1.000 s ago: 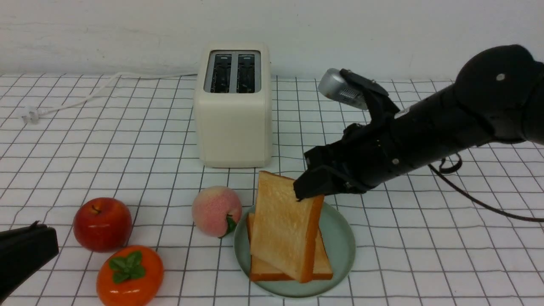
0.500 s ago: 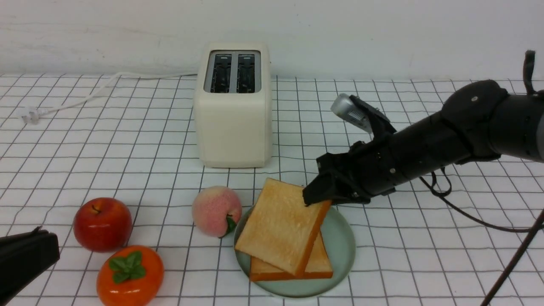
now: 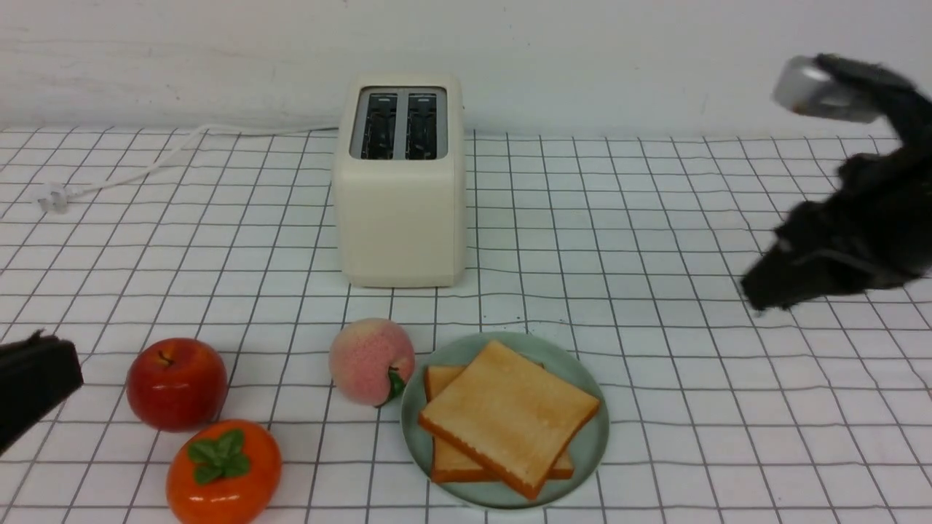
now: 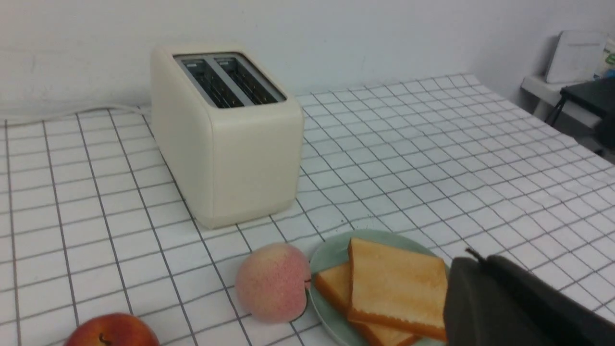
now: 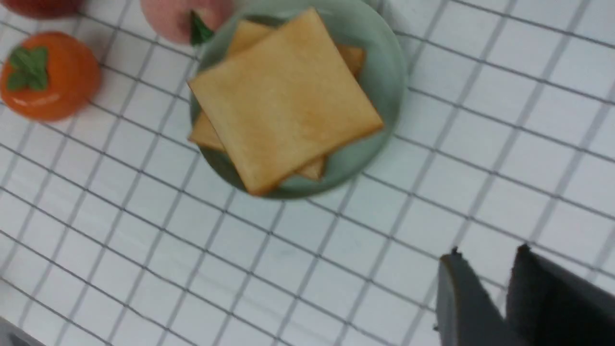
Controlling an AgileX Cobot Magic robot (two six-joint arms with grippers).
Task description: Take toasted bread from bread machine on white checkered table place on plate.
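The white checkered table [image 3: 655,218] fills the scene, its cloth slightly wrinkled. The bread machine [image 3: 399,211] stands upright toward the rear, both slots dark with no slice in them, and its white cord [image 3: 145,171] trails off to the robot's left. The right gripper [image 5: 487,250] is at the right edge, well apart from the plate. It is motion-blurred in the front view, but the right wrist view shows its fingers parted by a narrow gap with nothing between them. The plate [image 3: 568,356] sits on the cloth in front of the bread machine. The toasted bread [image 3: 510,411] lies flat on the plate as two stacked slices, the upper one turned at an angle across the lower. A peach [image 3: 370,360] touches the plate's left rim. An apple [image 3: 176,383] and an orange persimmon [image 3: 223,473] sit further left, close together. The left gripper [image 3: 33,378] shows only as a dark block at the left edge. It is clenched shut on nothing.
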